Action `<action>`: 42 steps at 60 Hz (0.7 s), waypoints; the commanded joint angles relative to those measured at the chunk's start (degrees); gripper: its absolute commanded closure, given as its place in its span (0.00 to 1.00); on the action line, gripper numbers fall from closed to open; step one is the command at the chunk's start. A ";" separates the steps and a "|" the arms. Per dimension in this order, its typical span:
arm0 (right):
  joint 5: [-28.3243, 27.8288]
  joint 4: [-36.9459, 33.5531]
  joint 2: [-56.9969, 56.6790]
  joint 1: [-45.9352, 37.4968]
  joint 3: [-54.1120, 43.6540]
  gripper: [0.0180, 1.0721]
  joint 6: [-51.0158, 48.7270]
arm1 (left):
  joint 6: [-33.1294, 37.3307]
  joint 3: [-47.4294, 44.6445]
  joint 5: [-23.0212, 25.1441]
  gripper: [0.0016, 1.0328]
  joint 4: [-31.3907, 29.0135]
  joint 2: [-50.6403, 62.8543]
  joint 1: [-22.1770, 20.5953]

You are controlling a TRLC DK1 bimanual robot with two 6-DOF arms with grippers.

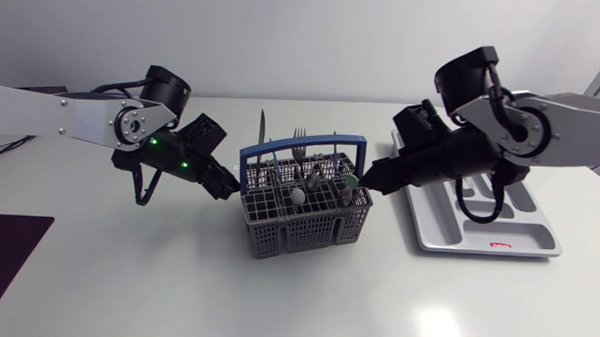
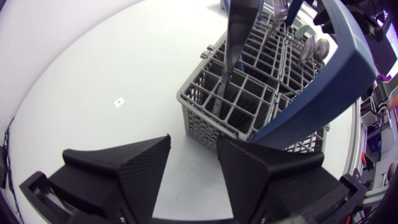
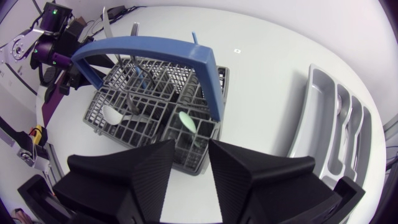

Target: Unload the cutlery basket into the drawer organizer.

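The grey cutlery basket (image 1: 308, 232) with a blue handle (image 1: 303, 149) stands mid-table, holding a knife (image 1: 263, 137), a fork (image 1: 299, 143), a silver spoon (image 1: 297, 195) and a green spoon (image 1: 350, 180). My left gripper (image 1: 224, 184) hovers at the basket's left side, open and empty; in its wrist view the gripper (image 2: 193, 168) faces the basket's corner (image 2: 208, 127) with the knife (image 2: 236, 37) ahead. My right gripper (image 1: 370, 181) sits at the basket's right edge, open (image 3: 191, 168), just before the green spoon (image 3: 186, 119). The grey drawer organizer (image 1: 448, 229) lies to the right.
A dark mat (image 1: 7, 253) lies at the table's front left corner. The organizer (image 3: 314, 106) has several long compartments, and one of them holds something silver. Bare white table lies in front of the basket.
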 commanded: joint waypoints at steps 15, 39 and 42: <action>-1.72 -9.15 -4.81 2.57 2.75 0.39 6.76 | -0.85 -6.12 3.60 0.23 0.57 -14.33 3.53; -4.45 -9.33 2.04 4.86 6.09 0.40 8.96 | 2.41 -14.64 6.24 0.19 0.57 -29.97 -1.92; -4.45 -9.33 2.84 5.30 6.45 0.42 9.05 | 2.67 -14.91 6.24 0.19 0.57 -30.32 -2.97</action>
